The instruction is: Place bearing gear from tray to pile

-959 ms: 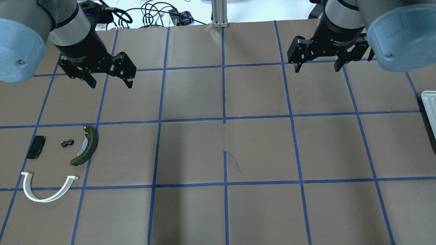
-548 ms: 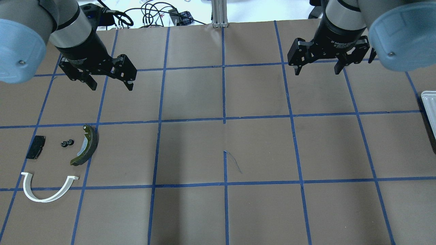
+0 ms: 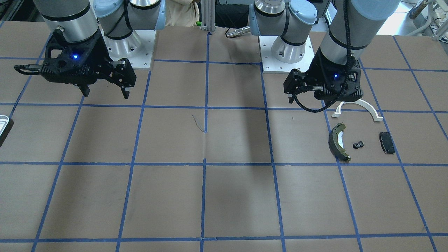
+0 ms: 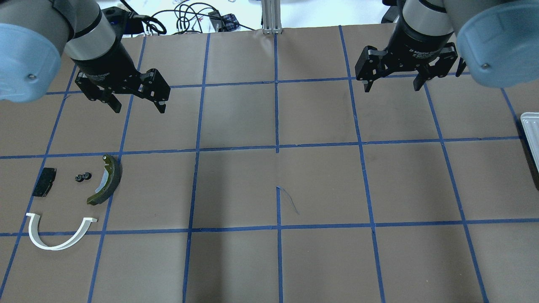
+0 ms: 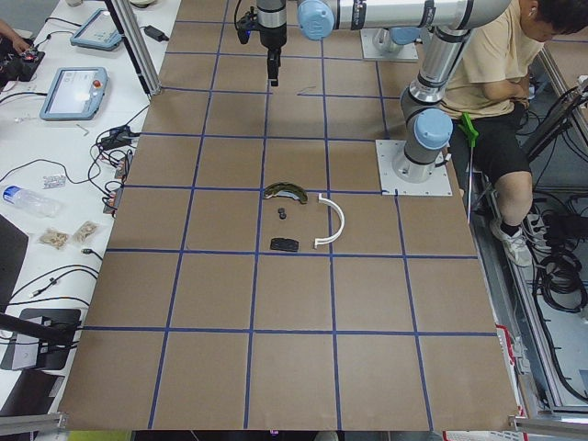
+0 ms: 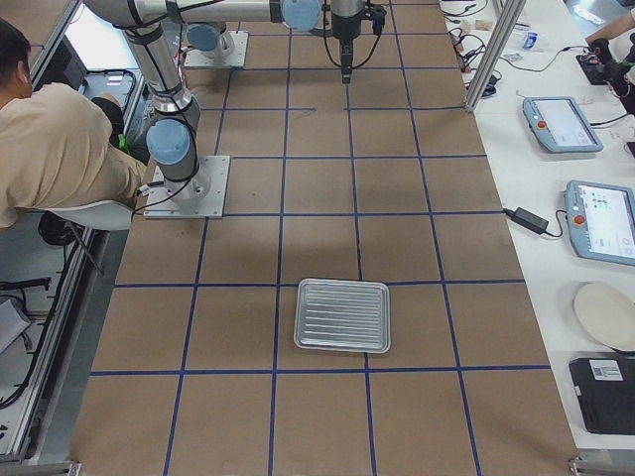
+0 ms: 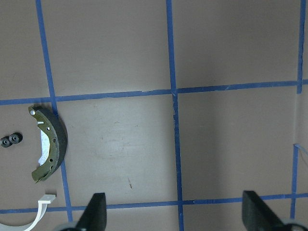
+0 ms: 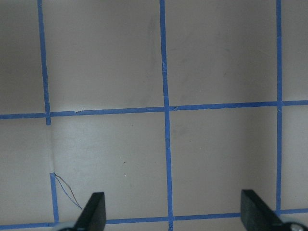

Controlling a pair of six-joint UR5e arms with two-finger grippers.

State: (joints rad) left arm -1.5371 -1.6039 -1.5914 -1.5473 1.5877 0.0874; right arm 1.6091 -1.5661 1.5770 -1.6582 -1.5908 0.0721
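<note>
The bearing gear [image 4: 83, 177] is a small black double piece lying on the table inside the pile, between the black pad [image 4: 44, 182] and the curved dark brake shoe [image 4: 106, 180]. The white arc [image 4: 59, 233] lies just nearer. The gear also shows in the front view [image 3: 358, 145] and at the left wrist view's edge [image 7: 9, 140]. The silvery tray [image 6: 343, 314] holds nothing; only its edge [image 4: 531, 130] shows overhead. My left gripper [image 4: 138, 108] is open and empty, above the table beyond the pile. My right gripper [image 4: 392, 87] is open and empty at far right.
Brown paper with a blue tape grid covers the table [image 4: 278, 185]. Cables [image 4: 185, 17] lie past its far edge. A seated person [image 5: 496, 83] is by the robot bases. Tablets [image 6: 595, 218] and other gear sit on the side bench.
My left gripper has stayed in place. My right arm has not shifted. Both stay open, and the parts on the table have not moved.
</note>
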